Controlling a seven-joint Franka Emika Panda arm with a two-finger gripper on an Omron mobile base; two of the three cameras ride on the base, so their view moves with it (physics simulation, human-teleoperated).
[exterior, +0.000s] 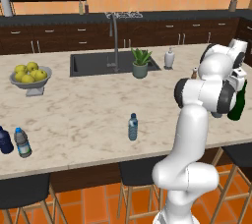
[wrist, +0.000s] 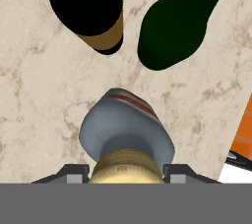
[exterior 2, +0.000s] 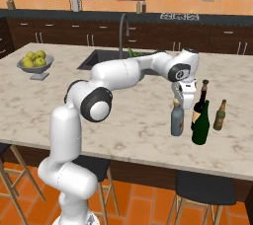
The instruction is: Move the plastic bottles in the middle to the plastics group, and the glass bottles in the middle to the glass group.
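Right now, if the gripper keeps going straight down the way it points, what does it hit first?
The tan stopper of the grey-blue bottle, already between the fingers; below that, probably the bottle's shoulders.

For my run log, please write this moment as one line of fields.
gripper: shut on grey-blue bottle at its stopper | bottle: upright on counter | beside: green wine bottle, black wine bottle

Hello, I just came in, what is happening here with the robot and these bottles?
The robot's gripper sits around the tan stopper of the squat grey-blue bottle, which stands on the marble counter close to the green wine bottle, the black wine bottle and the brown bottle. A small clear water bottle stands alone mid-counter, away from the navy bottle and clear bottle.
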